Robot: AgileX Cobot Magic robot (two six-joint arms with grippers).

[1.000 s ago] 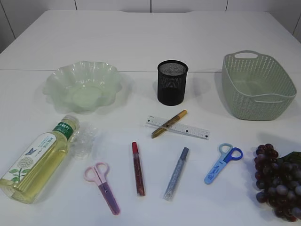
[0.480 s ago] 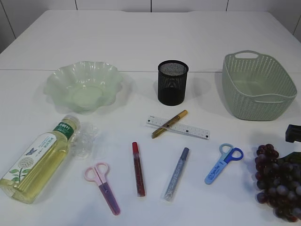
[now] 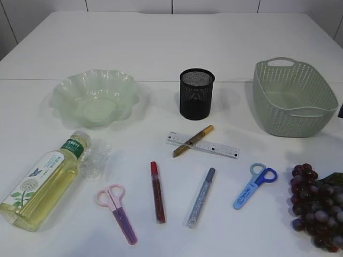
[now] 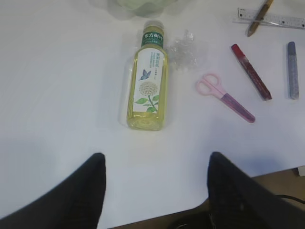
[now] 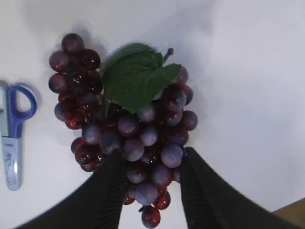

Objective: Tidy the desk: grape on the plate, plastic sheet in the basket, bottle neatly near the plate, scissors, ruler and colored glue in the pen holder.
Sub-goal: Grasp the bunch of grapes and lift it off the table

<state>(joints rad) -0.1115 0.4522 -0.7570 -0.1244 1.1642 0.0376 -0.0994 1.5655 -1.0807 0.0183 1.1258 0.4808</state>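
A lab-style tabletop setup: a plain white table against bare white wall panels, props laid out apart.

The black cylindrical pen holder was fine wire mesh, matt. The pale green basket looked like moulded plastic with a woven, perforated texture. The green scalloped plate was translucent and glossy. The clear bottle of yellow liquid shone smooth; the dark purple grapes were glossy, their leaf matt
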